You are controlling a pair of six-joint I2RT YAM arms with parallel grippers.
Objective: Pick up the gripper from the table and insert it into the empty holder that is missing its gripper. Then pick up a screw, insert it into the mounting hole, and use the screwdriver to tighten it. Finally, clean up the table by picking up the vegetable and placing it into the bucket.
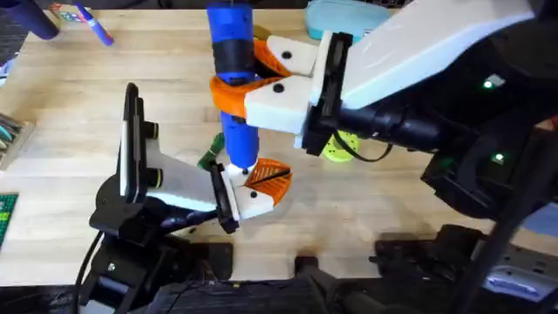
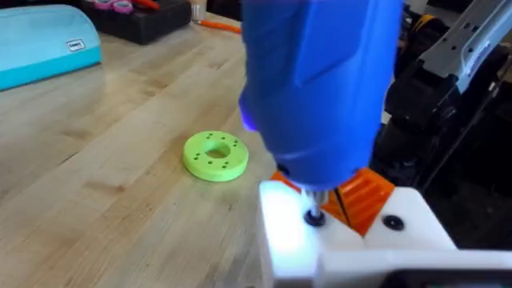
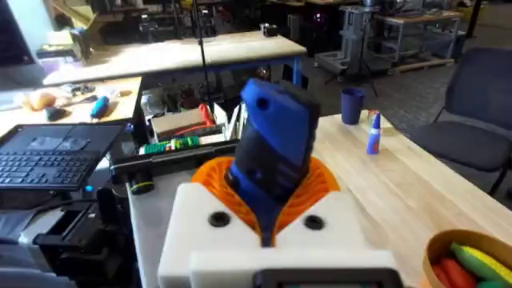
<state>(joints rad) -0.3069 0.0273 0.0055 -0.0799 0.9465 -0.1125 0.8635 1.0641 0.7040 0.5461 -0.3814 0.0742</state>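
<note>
- The right pincer (image 1: 261,83), white with orange ribbed pads, is clenched on the screwdriver (image 1: 232,52), a thick smooth blue cylinder with a black band. The driver stands upright, judged so that its bit meets the screw squarely.
- The thin metal bit (image 2: 314,214) sits in a recess of the gripper (image 1: 261,187), the small white plastic piece with an orange ribbed pad. The step in hand is judged to be tightening.
- The gripper is seated at the tip of the holder (image 1: 179,183), near the middle of the counter (image 1: 366,205). The holder has a white tapered body, a black frame and a black clamp plate.
- Left pincer: it is shut.
- The vegetable (image 1: 209,157), small and dark green, lies on the wood-grain counter just beside the driver's lower end, half hidden. It is not yet in the bucket.
- A lime-green disc (image 2: 216,155) with a centre hole lies flat on the counter, apart from the work.
</note>
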